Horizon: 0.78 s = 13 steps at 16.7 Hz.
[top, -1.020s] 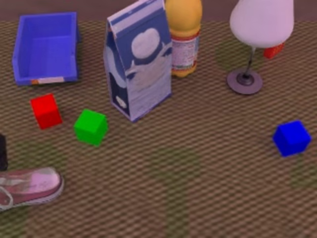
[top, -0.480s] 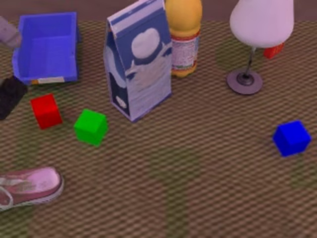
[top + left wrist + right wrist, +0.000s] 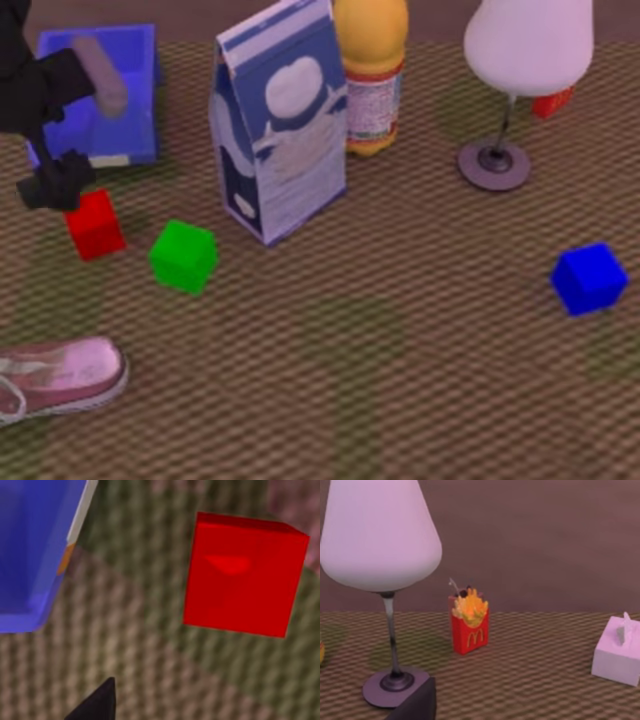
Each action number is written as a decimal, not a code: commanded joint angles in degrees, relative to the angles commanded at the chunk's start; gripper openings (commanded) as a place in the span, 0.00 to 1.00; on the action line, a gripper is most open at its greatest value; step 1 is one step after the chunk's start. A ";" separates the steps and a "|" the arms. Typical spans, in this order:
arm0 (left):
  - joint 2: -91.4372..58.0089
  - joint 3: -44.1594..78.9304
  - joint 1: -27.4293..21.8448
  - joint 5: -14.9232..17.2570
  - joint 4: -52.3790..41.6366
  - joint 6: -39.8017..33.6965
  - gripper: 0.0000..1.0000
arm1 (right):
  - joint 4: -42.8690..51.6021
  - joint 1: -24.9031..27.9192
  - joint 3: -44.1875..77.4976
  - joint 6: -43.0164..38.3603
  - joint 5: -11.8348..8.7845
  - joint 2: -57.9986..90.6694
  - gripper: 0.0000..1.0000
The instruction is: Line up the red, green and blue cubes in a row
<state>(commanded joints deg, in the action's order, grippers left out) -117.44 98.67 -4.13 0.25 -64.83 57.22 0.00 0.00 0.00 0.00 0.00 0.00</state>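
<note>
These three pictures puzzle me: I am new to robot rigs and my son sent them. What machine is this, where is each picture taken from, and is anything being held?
It is a rendered simulation of two AgileX arms with two-finger grippers at a table with a woven brown cloth.

One picture looks down from above. The other two come from cameras on the arms' wrists.

From above you see the black left gripper beside the bright red matte cube, just in front of the large blue plastic bin. The left wrist view shows that cube close up, with nothing gripping it.

Also on the cloth: a green matte cube, a blue matte cube, a blue-and-white carton, an orange juice bottle, a white lamp on a round foot and a pink shoe.

The right arm is out of the overhead picture; its camera faces a red carton of fries and a white tissue box.

Nothing is held.
</note>
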 joint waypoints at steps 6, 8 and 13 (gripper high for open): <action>-9.77 8.38 -0.10 -0.06 -5.01 4.65 1.00 | 0.00 0.00 0.00 0.00 0.00 0.00 1.00; -9.77 8.38 -0.10 -0.06 -5.01 4.65 1.00 | 0.00 0.00 0.00 0.00 0.00 0.00 1.00; -10.43 6.35 0.01 -0.06 -2.58 4.71 1.00 | 0.00 0.00 0.00 0.00 0.00 0.00 1.00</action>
<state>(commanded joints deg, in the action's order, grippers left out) -127.86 105.02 -4.13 0.19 -67.42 61.93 0.00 0.00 0.00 0.00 0.00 0.00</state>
